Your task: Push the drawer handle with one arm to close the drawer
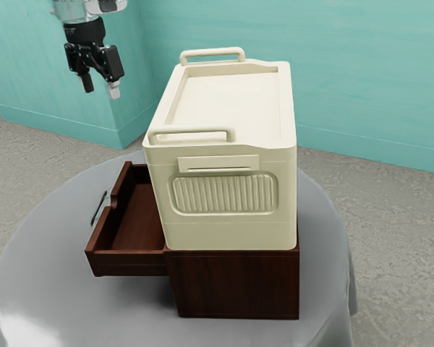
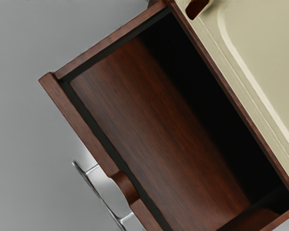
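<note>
My gripper (image 1: 101,87) stands open high in the exterior view's upper left, above and behind the drawer, touching nothing. The dark red-brown drawer (image 1: 127,264) is pulled well out of its cabinet (image 1: 235,283) toward the exterior view's left. A thin metal handle (image 1: 98,207) sits on its notched front panel. In the wrist view the drawer (image 2: 77,120) is seen from above, with bare wood inside and deep shadow near the cabinet; the handle (image 2: 99,196) runs along the outside of the front panel.
A large cream box (image 1: 228,233) with two raised top handles rests on the cabinet; its side (image 2: 253,57) borders the drawer in the wrist view. Beneath is a round table with a grey cloth (image 1: 43,282). Teal walls (image 1: 347,72) rise behind.
</note>
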You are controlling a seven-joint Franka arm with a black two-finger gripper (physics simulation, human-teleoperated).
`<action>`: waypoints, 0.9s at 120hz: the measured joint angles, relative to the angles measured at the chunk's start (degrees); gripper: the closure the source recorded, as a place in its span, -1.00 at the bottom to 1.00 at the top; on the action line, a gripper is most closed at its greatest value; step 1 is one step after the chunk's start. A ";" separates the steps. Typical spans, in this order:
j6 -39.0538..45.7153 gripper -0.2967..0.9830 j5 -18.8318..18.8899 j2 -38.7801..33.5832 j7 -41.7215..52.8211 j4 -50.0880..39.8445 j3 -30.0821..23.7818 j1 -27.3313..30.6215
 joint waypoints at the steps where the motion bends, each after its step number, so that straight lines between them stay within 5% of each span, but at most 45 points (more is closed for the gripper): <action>1: 0.11 -0.54 -0.03 0.10 0.00 0.04 0.02 0.00; 32: 1.72 -0.54 0.09 -2.79 0.30 4.26 -0.33 -0.17; 59: 0.34 -0.53 5.98 -9.19 3.56 5.50 -3.79 -3.35; 86: 14.36 -0.54 7.86 -32.98 13.31 -45.68 -3.71 8.74; 108: 28.76 -0.54 8.02 -37.48 21.34 -60.60 -0.18 10.10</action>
